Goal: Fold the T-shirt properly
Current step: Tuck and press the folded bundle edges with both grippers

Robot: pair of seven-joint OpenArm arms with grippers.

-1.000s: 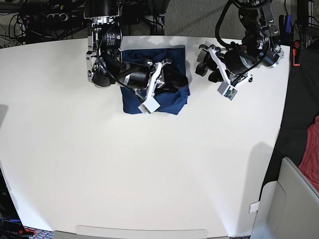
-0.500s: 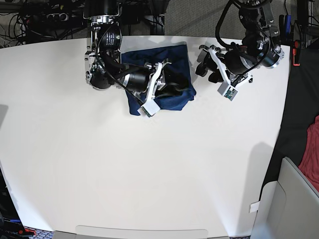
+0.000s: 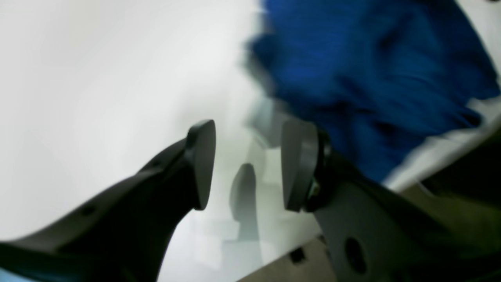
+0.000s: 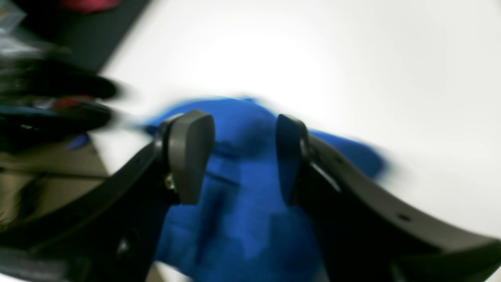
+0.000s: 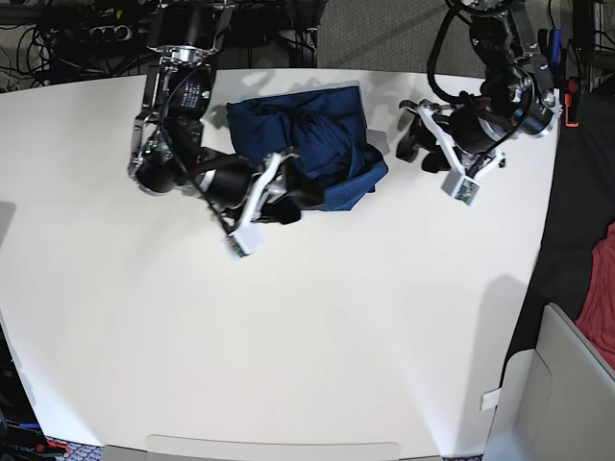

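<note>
A: The T-shirt (image 5: 317, 144) is lying as a rumpled, partly folded bundle on the white desk (image 5: 317, 327), close to its far edge, between the two arms. Ridges and a loose flap are showing on its near side.

B: And the right hand (image 4: 244, 156)?

A: Its wrist view is showing the two pads standing apart with blue knit visible behind the gap. Nothing is being pinched, so it is reading as open. In the base view that hand (image 5: 288, 197) is sitting at the bundle's near-left edge.

B: The left hand (image 3: 246, 164)?

A: Also parted and empty; only desk is showing between its pads, with the fabric (image 3: 372, 78) just beside it. In the base view it (image 5: 415, 134) is hanging near the bundle's right side, apart from the cloth.

B: Risks from here?

A: Judgement only: the bundle is lying uneven, so a push or pinch on the top layer alone could drag the stack askew or peel a fold open. It is also sitting near the far edge, so a shove that way could slide cloth off the desk. Both wrist views are heavily blurred, so contact is hard to confirm.

B: Any writing or labels?

A: None legible. Small white tags on both arms are too small to read.
</note>
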